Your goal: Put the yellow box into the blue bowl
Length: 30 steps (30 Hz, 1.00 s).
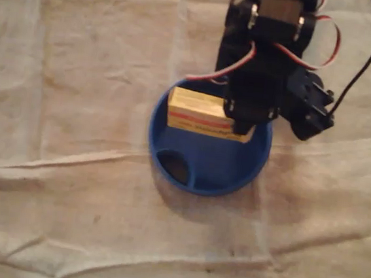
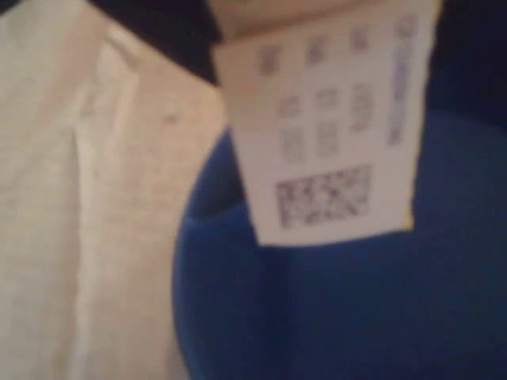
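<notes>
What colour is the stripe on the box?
Red, across the yellow box, clearest in the overhead view.

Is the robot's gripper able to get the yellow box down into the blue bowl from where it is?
Probably yes. The gripper holds the yellow box right over the blue bowl. In the wrist view the bowl's floor under the box looks bare, so nothing seems to block the way down.

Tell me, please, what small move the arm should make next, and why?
Probably open the gripper and release, perhaps after easing down slightly. In the overhead view the yellow box lies wholly within the outline of the blue bowl, gripped at its right end; the wrist view shows blue beneath it, so it should land inside.
</notes>
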### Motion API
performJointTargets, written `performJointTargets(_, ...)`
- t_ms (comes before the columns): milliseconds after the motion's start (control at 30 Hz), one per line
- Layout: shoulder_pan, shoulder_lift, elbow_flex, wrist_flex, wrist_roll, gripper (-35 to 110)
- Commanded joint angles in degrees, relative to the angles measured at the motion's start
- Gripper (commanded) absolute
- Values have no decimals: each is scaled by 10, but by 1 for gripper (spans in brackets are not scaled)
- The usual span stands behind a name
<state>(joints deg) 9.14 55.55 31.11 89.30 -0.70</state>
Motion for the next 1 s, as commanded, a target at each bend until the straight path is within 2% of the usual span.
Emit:
performJointTargets(0,-1,25,-19,-4,-1,11)
performJointTargets(167,0,27,-19,-4,-4,23)
performJointTargets(267,1,28,-19,-3,-4,24)
performJointTargets(433,0,62,-15,33,-5,17)
performJointTargets(600,-1,90,-19,83,-6,-2)
performJointTargets(733,1,120,-19,112,-6,2)
performJointTargets(967,-5,259,-11,116,-6,0)
